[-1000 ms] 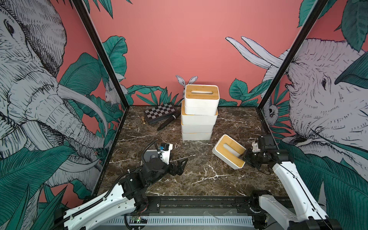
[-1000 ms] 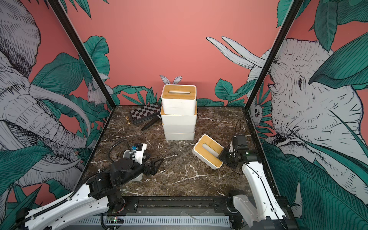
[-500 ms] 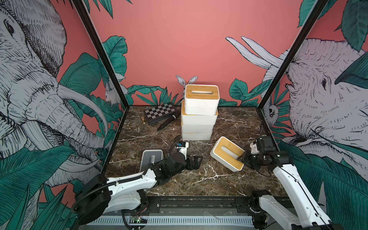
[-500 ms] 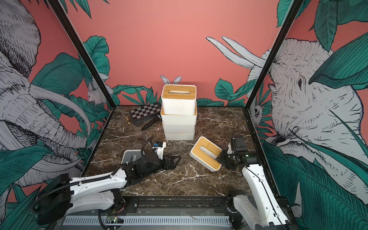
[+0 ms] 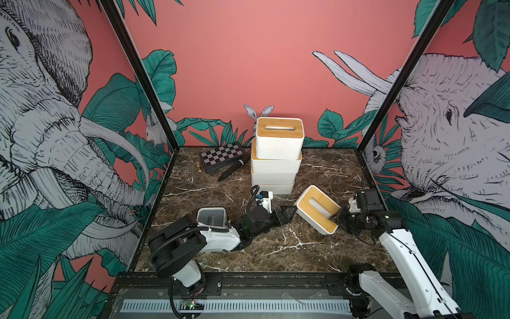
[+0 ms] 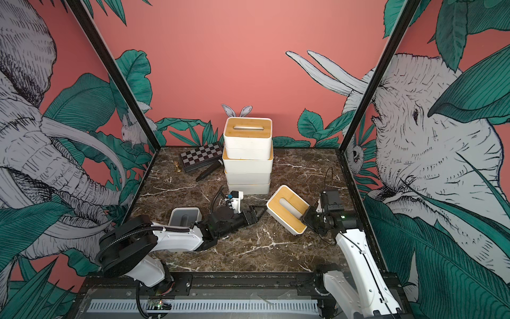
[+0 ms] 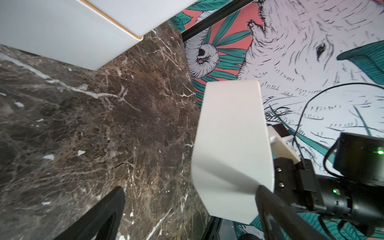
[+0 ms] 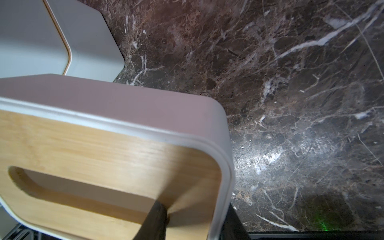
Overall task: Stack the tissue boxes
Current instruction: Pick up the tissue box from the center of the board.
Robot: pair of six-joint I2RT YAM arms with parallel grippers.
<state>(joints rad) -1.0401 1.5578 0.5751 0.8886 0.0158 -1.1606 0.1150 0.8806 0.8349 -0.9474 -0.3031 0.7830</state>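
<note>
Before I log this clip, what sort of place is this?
Probably a staged robot test booth: marble-look tabletop, printed elephant-and-leaf wall panels in black frames, left arm and right arm on a front rail.

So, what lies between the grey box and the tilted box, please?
The open left end effector, pointing at the tilted box, in both top views.

The left arm point(image 5: 218, 239), white shells on black joints, lies low and stretched across the dark marble counter point(image 5: 276, 248). Its black left claw point(image 5: 287, 213) is spread wide and grips nothing (both fingers point(image 7: 108, 214) stand well apart in its wrist view). The matching right arm point(image 5: 408, 254) rises with its wrist bent. Its right claw point(image 5: 338, 218) is clamped on the edge of a tilted white bamboo-lidded tissue box point(image 5: 317, 210), one finger point(image 8: 158, 218) on the lid.
</note>
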